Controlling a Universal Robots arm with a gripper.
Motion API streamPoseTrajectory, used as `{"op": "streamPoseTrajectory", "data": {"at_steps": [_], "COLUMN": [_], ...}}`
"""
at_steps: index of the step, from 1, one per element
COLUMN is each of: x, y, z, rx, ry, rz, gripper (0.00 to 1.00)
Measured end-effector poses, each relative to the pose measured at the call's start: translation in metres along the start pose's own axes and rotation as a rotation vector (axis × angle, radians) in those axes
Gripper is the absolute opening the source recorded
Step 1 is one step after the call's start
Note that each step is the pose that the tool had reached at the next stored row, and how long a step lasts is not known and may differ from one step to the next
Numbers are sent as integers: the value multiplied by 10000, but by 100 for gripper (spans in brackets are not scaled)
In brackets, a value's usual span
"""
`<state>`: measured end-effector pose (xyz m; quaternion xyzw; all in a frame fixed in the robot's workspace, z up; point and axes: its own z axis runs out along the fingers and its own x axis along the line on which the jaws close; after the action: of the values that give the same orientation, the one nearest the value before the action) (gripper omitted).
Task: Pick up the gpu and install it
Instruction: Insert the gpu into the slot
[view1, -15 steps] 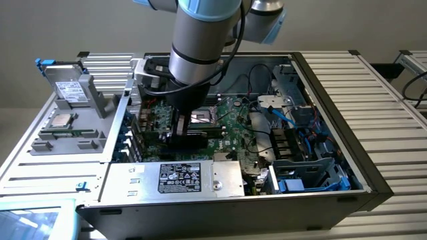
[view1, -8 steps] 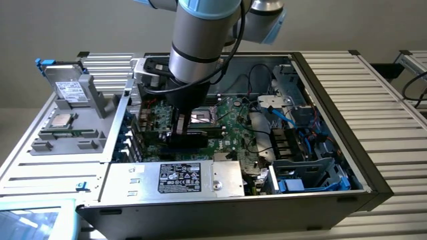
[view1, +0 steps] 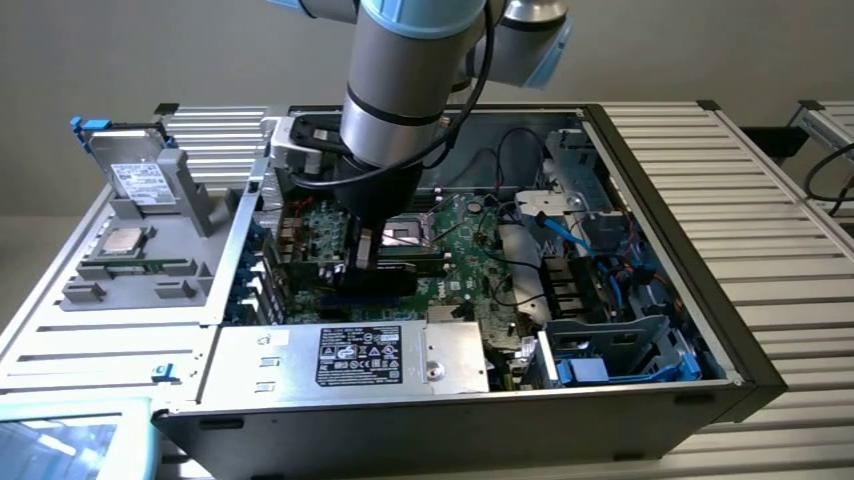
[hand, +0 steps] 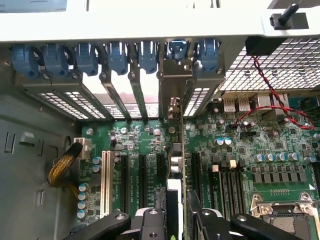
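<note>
Bare slots (hand: 141, 182) flank gpu (hand: 176, 157); red cable (hand: 265, 95) nearby.

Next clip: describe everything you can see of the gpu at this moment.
In the wrist view the gpu is seen edge-on: a thin green board standing upright over the motherboard, running in line with the expansion slots. Its silver metal bracket sits at the rear slot openings, just under the blue clips. The gripper is opening around it, one finger on each side. Whether its lower edge is fully seated cannot be told.

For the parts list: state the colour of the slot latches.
The latches are blue, clearest in the wrist view.
</note>
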<state>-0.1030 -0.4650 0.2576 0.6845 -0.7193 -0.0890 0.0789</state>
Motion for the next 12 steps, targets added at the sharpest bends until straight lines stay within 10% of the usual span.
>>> {"op": "streamPoseTrajectory", "data": {"at_steps": [12], "x": [-20], "y": [2], "z": [-9], "rx": [0], "ry": [20], "rz": [-84], "gripper": [28]}}
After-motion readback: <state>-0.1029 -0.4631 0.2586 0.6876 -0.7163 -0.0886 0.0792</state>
